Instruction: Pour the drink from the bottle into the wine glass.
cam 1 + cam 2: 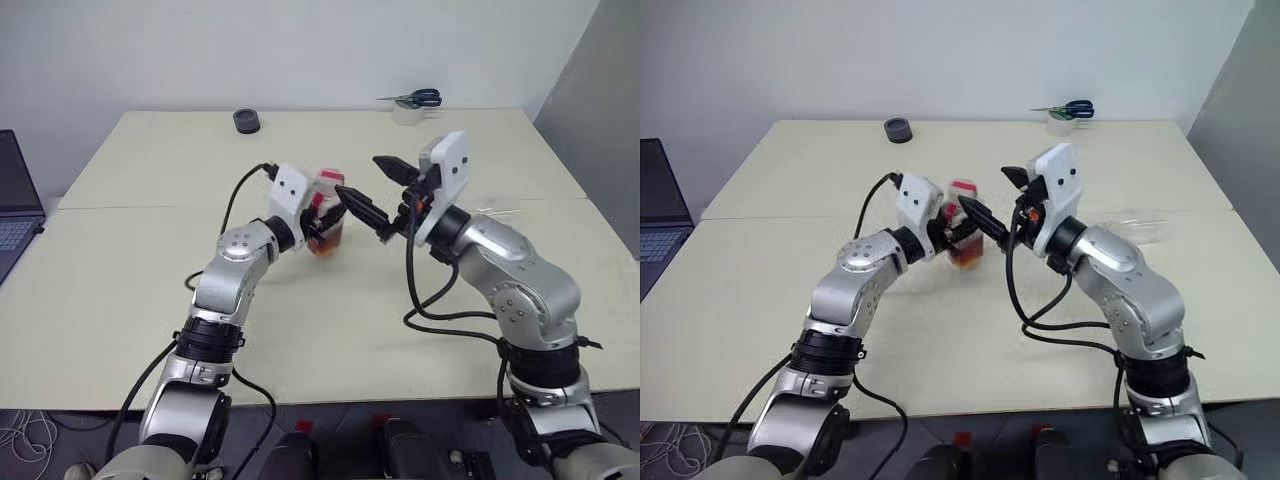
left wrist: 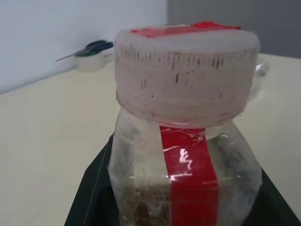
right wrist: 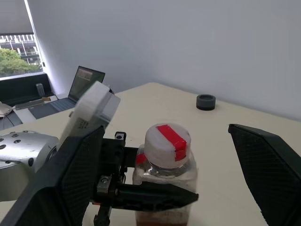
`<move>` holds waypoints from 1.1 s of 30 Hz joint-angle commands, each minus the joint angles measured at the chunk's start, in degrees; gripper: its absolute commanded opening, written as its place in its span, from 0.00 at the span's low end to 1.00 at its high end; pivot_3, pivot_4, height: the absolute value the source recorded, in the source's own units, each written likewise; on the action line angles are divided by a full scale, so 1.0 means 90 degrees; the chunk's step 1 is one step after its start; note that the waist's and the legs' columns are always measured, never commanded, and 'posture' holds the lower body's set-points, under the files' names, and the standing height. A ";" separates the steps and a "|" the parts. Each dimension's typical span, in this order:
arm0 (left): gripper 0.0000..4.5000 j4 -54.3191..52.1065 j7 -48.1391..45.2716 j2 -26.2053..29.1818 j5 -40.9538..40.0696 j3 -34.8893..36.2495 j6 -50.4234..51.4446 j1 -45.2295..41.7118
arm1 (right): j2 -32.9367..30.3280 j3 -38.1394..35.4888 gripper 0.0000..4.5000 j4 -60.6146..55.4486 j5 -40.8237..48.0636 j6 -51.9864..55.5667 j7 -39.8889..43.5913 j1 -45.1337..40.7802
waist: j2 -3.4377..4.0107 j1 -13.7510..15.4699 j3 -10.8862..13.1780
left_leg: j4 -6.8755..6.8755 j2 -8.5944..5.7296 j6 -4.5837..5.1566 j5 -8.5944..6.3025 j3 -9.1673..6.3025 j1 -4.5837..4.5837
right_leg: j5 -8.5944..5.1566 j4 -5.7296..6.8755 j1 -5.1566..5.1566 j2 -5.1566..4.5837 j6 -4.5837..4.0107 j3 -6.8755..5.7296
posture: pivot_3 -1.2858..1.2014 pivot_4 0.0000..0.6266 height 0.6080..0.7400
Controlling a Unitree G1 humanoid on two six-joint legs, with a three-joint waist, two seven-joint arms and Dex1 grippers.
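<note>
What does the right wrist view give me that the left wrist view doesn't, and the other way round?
Right wrist view: the left gripper shut on the bottle, the right gripper with its jaws wide either side of the cap, a laptop and a black ring.
Left wrist view: scissors on a tape roll, and the label close up.
Both: the bottle, capped, with drink low inside, and the table.

Even, bright indoor light, soft shadows; bottle (image 2: 186, 141) fairly sharp close up in left wrist view.
</note>
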 commanded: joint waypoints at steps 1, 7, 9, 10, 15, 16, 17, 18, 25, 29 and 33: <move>0.40 -0.0527 -0.0394 0.0040 -0.0290 -0.0027 0.0046 -0.0154 | 0.0148 -0.0015 1.00 0.0011 -0.0083 -0.0034 -0.0089 -0.0169 | 0.0000 0.0001 0.0000 | 0.0000 0.0000 0.0000 0.0000 -0.0001 0.0000 | 0.0000 0.0000 -0.0001 0.0000 0.0000 0.0000 | 0.52 0.24 1.00; 0.40 -0.0892 -0.0637 0.0024 -0.0433 -0.0150 0.0310 -0.0043 | 0.0115 -0.0014 1.00 -0.0044 -0.0144 -0.0001 0.0064 -0.0069 | 0.0001 0.0000 0.0000 | 0.0000 -0.0001 0.0000 0.0000 0.0000 -0.0001 | 0.0000 0.0000 0.0000 0.0000 0.0000 0.0000 | 0.52 0.24 1.00; 0.40 -0.0947 -0.0641 0.0016 -0.0439 -0.0163 0.0359 -0.0024 | 0.0114 -0.0078 1.00 -0.0063 -0.0114 0.0011 0.0056 -0.0068 | 0.0001 -0.0001 0.0000 | 0.0000 0.0000 0.0000 0.0000 0.0000 -0.0001 | 0.0000 0.0000 0.0000 0.0000 0.0000 0.0001 | 0.52 0.24 1.00; 0.40 -0.0956 -0.0640 0.0016 -0.0440 -0.0157 0.0375 -0.0021 | 0.0133 -0.0130 1.00 -0.0080 -0.0073 0.0017 0.0041 -0.0079 | 0.0001 0.0000 0.0000 | 0.0000 0.0000 0.0000 0.0000 0.0000 -0.0001 | 0.0000 0.0000 0.0000 0.0000 0.0000 0.0001 | 0.52 0.24 1.00; 0.40 -0.0892 -0.0670 0.0025 -0.0397 -0.0171 0.0365 -0.0005 | 0.0166 -0.0251 1.00 -0.0208 0.0139 0.0092 0.0118 -0.0082 | 0.0001 0.0000 0.0000 | 0.0000 -0.0001 0.0000 0.0000 0.0000 -0.0001 | 0.0000 0.0000 0.0000 0.0000 0.0000 0.0001 | 0.52 0.24 1.00; 0.40 -0.0883 -0.0671 0.0017 -0.0397 -0.0170 0.0362 0.0003 | 0.0173 -0.0266 0.96 -0.0224 0.0159 0.0100 0.0112 -0.0066 | 0.0001 0.0000 0.0000 | 0.0000 -0.0001 0.0000 0.0000 0.0000 -0.0001 | 0.0000 0.0000 0.0000 0.0000 0.0000 0.0001 | 0.52 0.24 1.00; 0.40 -0.0877 -0.0668 0.0005 -0.0402 -0.0168 0.0363 0.0006 | 0.0173 -0.0284 0.91 -0.0234 0.0178 0.0106 0.0107 -0.0055 | 0.0001 0.0001 0.0000 | 0.0000 0.0000 0.0000 0.0000 0.0000 -0.0001 | 0.0000 0.0000 0.0000 0.0000 0.0000 0.0001 | 0.52 0.24 1.00; 0.40 -0.0877 -0.0668 -0.0005 -0.0406 -0.0167 0.0367 0.0008 | 0.0157 -0.0290 0.86 -0.0247 0.0211 0.0121 0.0125 -0.0047 | 0.0001 0.0001 0.0000 | 0.0000 0.0000 0.0000 0.0000 0.0000 -0.0001 | 0.0000 0.0000 0.0000 0.0000 0.0000 0.0001 | 0.52 0.24 1.00; 0.40 -0.0917 -0.0670 -0.0051 -0.0460 -0.0148 0.0442 -0.0022 | 0.0007 -0.0264 0.40 -0.0371 0.0387 0.0241 0.0367 0.0091 | 0.0001 0.0002 0.0000 | 0.0001 -0.0001 0.0000 0.0000 0.0000 -0.0001 | 0.0000 0.0000 0.0000 0.0000 0.0000 0.0000 | 0.52 0.24 1.00; 0.40 -0.1213 -0.0839 -0.0005 -0.0582 -0.0196 0.0584 0.0009 | -0.0277 -0.0237 0.40 -0.0356 0.0502 0.0260 0.0825 0.0082 | 0.0001 0.0001 0.0001 | 0.0001 -0.0001 0.0001 0.0000 0.0001 -0.0001 | 0.0000 0.0000 0.0000 0.0000 0.0000 0.0001 | 0.52 0.24 1.00; 0.40 -0.1830 -0.1300 0.0177 -0.1023 -0.0291 0.0992 0.0126 | -0.0641 -0.0336 0.40 -0.0139 0.0876 0.0176 0.1672 -0.0201 | 0.0002 -0.0003 0.0002 | -0.0001 0.0000 0.0001 0.0000 0.0001 -0.0001 | 0.0000 -0.0001 0.0000 0.0001 0.0000 0.0002 | 0.52 0.24 1.00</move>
